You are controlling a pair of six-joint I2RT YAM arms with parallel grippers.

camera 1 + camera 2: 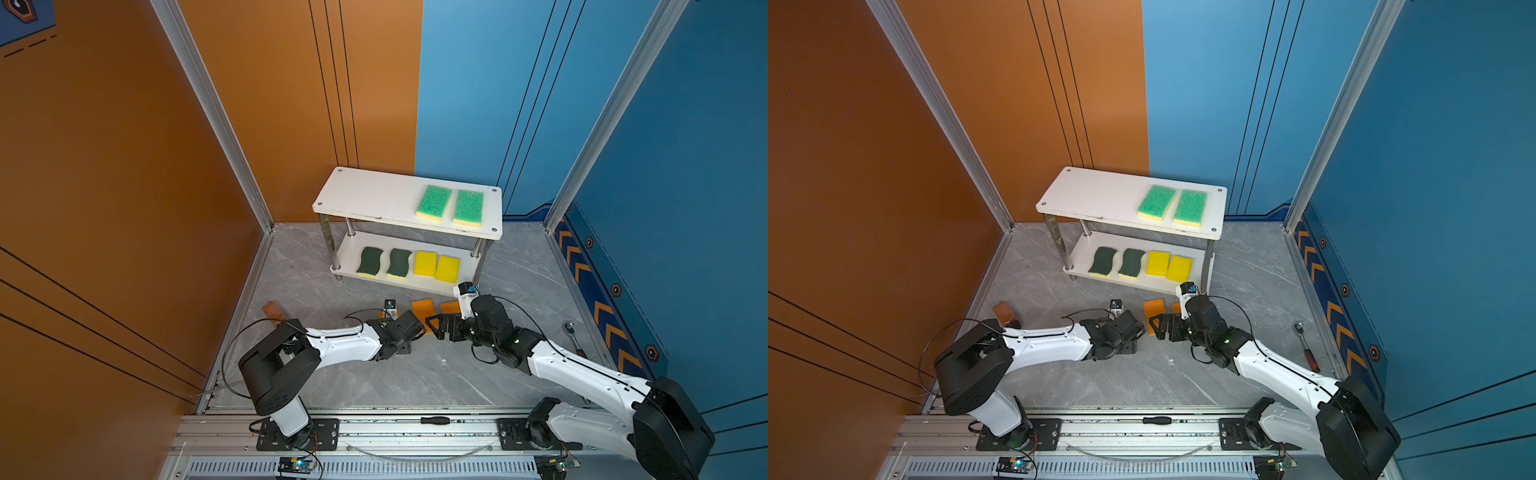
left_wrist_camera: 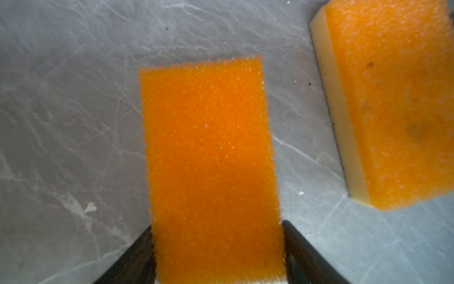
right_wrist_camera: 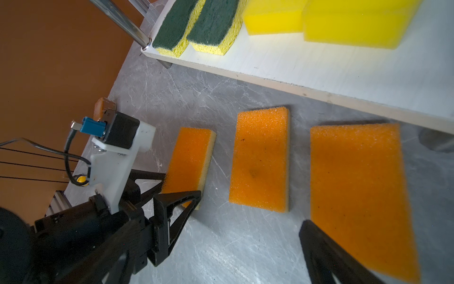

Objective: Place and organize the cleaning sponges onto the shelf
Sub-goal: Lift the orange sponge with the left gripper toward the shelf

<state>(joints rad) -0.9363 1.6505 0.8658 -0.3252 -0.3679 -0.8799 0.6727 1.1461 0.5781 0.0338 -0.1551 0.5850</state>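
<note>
The left arm (image 1: 345, 338) reaches low from its base towards the middle. It is bent at the elbow, and its wrist is turned down. The left claw (image 2: 216, 224) points down at the surface (image 1: 374, 386). Its two black fingers (image 2: 302, 250) are partly apart, one on each side of a sponge (image 2: 208, 159), right at its edges. I cannot tell if they squeeze it. The right arm (image 1: 582, 370) stretches from the other base towards the middle too. The right claw (image 1: 434, 328) hangs low over the surface, close to the left one and facing it. Its fingers stand apart.
</note>
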